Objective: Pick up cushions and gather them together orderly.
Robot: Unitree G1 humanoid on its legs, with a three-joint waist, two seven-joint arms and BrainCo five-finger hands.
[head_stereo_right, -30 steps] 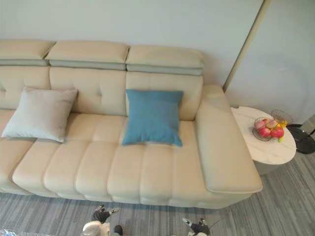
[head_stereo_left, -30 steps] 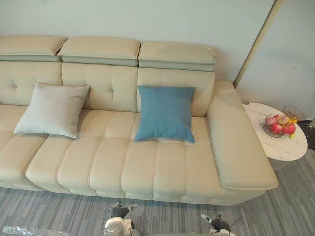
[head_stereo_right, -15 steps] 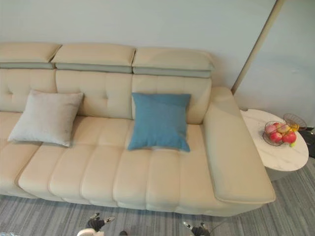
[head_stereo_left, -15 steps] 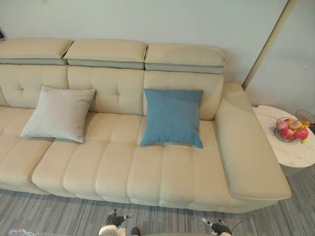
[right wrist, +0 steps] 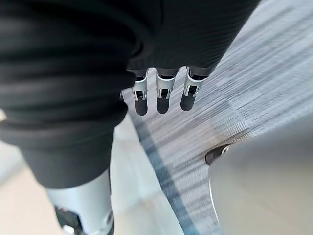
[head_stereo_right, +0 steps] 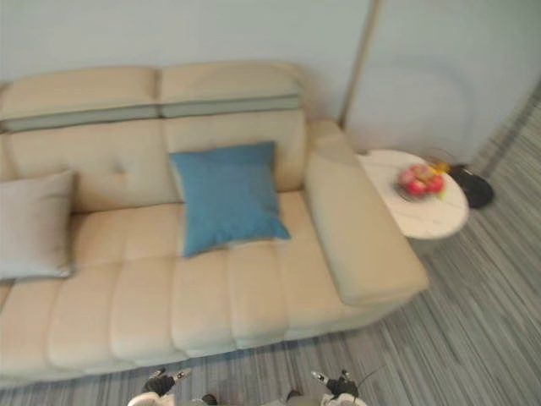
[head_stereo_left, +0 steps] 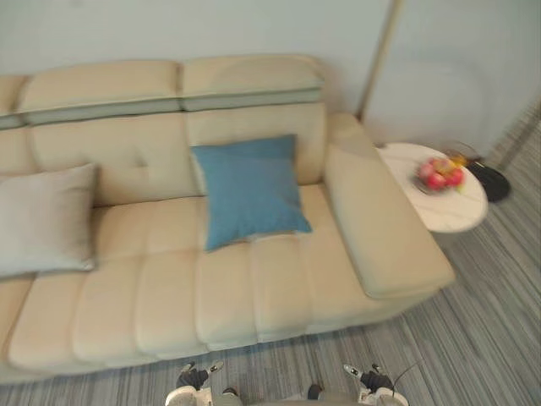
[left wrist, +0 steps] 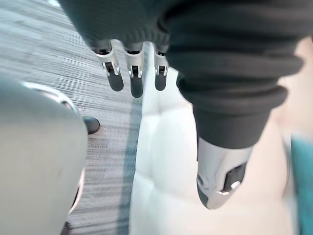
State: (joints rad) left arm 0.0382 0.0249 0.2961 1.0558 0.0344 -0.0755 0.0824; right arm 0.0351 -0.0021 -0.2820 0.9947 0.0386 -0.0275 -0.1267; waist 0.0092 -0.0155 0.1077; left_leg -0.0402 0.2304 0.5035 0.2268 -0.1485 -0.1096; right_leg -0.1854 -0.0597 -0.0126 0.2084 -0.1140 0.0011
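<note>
Blue cushion (head_stereo_left: 249,190) and grey cushion (head_stereo_left: 42,220) lie apart on the sofa (head_stereo_left: 254,292), open seat between; we see left hand (left wrist: 136,81) and right hand (right wrist: 163,98) with fingers released, apparently clear of both.

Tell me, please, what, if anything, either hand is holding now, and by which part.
Nothing is held: left hand and right hand are open; the blue cushion and grey cushion rest on the sofa.
</note>
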